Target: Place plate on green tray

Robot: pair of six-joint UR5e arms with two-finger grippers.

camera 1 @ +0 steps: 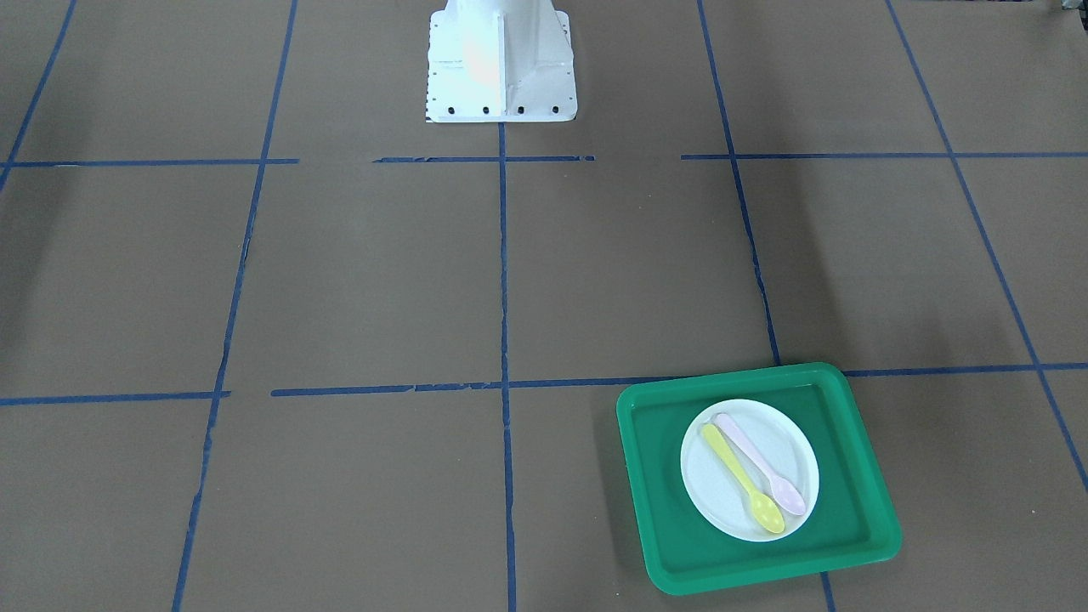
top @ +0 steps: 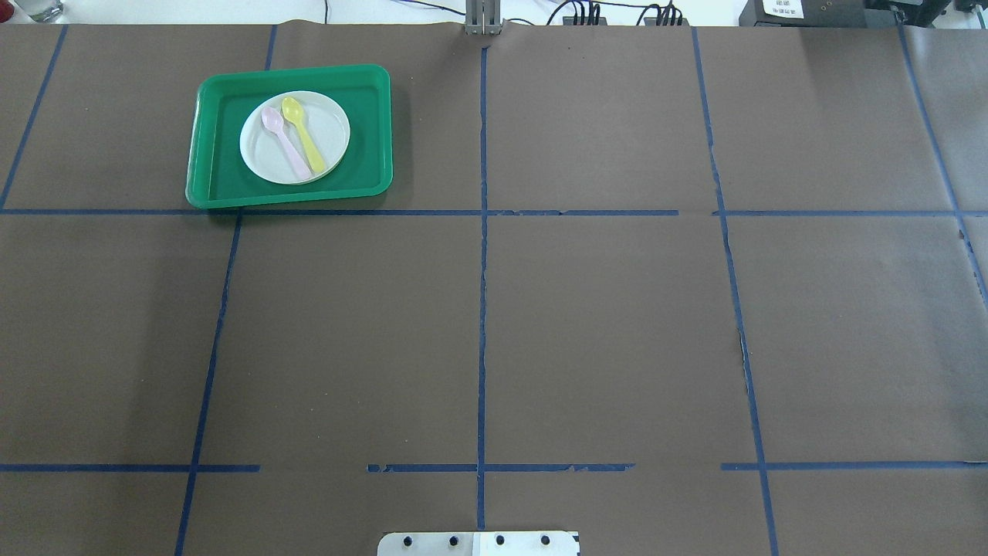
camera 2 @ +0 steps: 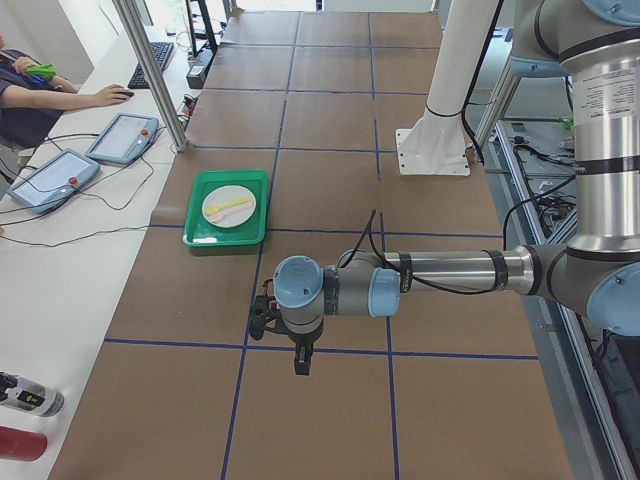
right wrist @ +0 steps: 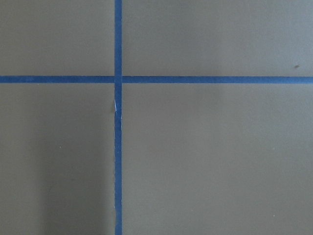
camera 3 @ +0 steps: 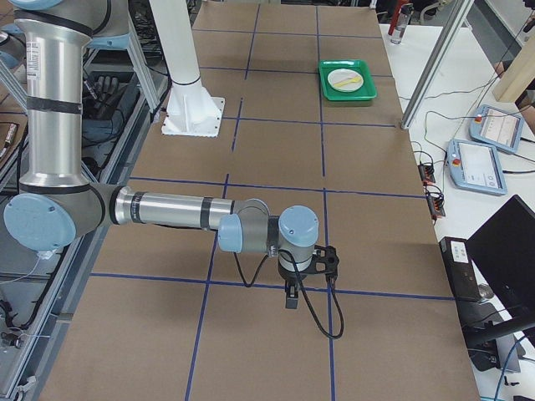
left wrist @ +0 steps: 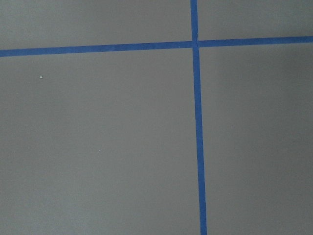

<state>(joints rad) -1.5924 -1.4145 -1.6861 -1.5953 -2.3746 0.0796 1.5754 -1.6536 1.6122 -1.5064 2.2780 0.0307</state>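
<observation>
The small white plate (camera 1: 712, 493) lies inside the green tray (camera 1: 680, 552) at the table's far left; it also shows in the overhead view (top: 332, 131) on the tray (top: 367, 139). A yellow spoon (camera 1: 741, 480) and a pink spoon (camera 1: 761, 463) lie on the plate. My left gripper (camera 2: 300, 365) shows only in the exterior left view, well away from the tray (camera 2: 225, 237), pointing down over the table. My right gripper (camera 3: 291, 299) shows only in the exterior right view, far from the tray (camera 3: 361, 88). I cannot tell whether either is open or shut. Both wrist views show only brown table and blue tape.
The robot's white pedestal base (camera 1: 501, 64) stands at the table's near middle. An aluminium post (camera 2: 150, 70) and control tablets (camera 2: 122, 137) sit beside the table on the operators' side, where a person's arm rests. Blue tape lines (top: 482, 232) grid the brown surface.
</observation>
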